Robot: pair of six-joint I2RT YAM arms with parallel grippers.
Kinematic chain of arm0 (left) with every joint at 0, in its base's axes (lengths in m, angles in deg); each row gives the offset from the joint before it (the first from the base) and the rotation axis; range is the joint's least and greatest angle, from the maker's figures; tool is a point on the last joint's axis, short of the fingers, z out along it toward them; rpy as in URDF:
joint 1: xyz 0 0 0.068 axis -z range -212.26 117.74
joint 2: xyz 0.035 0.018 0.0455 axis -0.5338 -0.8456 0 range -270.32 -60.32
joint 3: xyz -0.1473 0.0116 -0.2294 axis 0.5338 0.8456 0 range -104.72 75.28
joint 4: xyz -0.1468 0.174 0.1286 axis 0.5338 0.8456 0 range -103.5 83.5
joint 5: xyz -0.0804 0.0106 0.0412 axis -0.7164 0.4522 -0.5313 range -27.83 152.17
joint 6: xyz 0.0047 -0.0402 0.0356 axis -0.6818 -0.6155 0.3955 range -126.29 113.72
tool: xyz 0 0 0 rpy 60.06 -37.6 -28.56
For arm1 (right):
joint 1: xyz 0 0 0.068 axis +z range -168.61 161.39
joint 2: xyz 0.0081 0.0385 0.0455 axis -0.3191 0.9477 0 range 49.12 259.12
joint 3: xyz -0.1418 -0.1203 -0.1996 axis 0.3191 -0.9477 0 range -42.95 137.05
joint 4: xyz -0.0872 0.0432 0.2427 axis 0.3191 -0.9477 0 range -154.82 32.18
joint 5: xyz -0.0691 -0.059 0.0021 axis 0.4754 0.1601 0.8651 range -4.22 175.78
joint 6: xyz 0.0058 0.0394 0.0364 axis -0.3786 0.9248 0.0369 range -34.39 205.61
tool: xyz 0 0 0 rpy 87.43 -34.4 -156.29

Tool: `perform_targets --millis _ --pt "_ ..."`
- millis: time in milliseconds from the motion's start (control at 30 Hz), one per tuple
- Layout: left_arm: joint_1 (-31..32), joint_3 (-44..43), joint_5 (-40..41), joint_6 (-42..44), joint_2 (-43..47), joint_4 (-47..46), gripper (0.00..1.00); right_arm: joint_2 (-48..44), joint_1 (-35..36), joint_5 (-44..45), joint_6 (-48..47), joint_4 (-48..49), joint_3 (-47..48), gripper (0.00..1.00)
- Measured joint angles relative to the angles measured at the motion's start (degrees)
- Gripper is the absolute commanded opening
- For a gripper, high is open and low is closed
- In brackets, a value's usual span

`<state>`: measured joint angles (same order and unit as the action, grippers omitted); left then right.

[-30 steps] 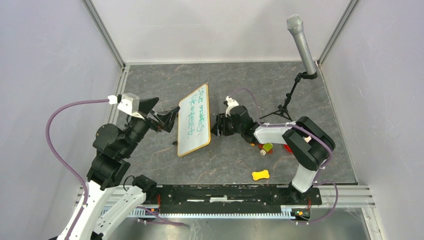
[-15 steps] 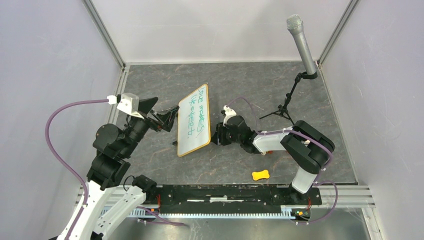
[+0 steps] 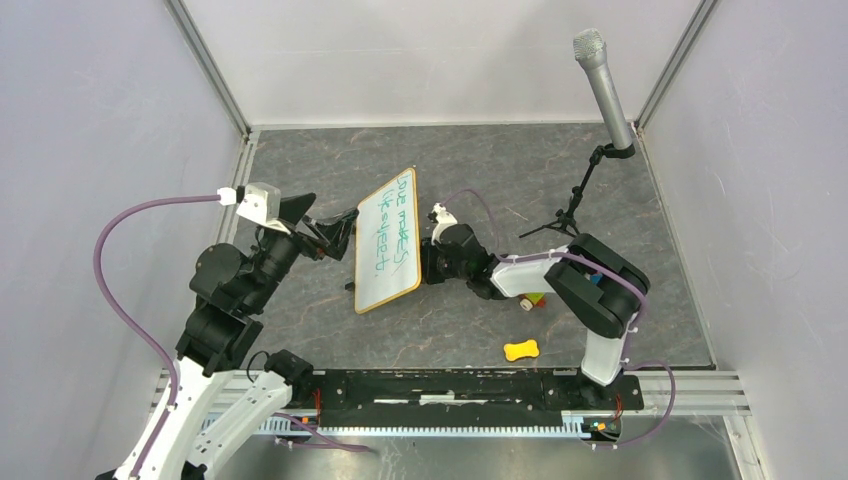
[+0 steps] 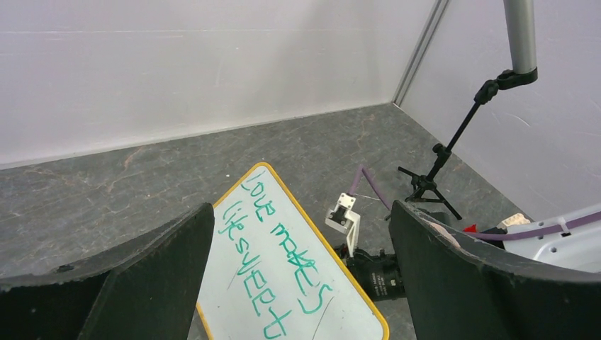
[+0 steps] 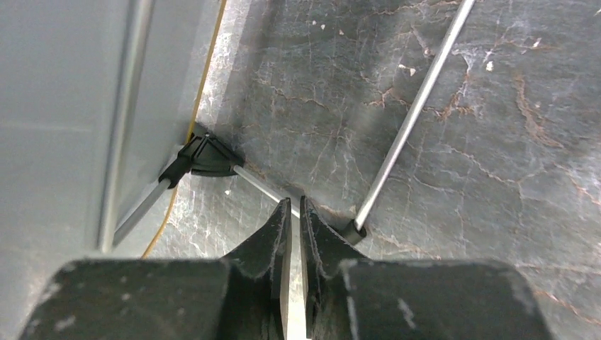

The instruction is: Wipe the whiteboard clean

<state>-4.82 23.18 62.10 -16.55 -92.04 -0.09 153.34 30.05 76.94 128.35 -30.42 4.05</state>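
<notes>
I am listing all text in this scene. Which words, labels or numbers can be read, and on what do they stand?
"love makes": upper line of green handwriting on the small white whiteboard with its light-wood frame.
"life sweet": lower line, same board.
The letters are loose. No other text is legible.

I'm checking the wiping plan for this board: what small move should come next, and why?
Probably ease the left gripper forward to grasp the frame edge of the whiteboard. It is open and empty, facing the green writing, none of it wiped, while the right gripper is shut on nothing near a thin rod behind the board. A hold would steady the upright board.
</notes>
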Motion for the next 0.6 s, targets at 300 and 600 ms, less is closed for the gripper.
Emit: perform_targets --millis 300,600 --pt "0.0 0.0 0.2 0.0 0.0 0.0 1.00 4.4 0.6 1.4 2.2 -6.1 4.0 0.13" --pt "0.0 0.0 0.5 0.0 0.1 0.0 1.00 4.3 0.5 2.6 0.8 -7.1 4.3 0.17"
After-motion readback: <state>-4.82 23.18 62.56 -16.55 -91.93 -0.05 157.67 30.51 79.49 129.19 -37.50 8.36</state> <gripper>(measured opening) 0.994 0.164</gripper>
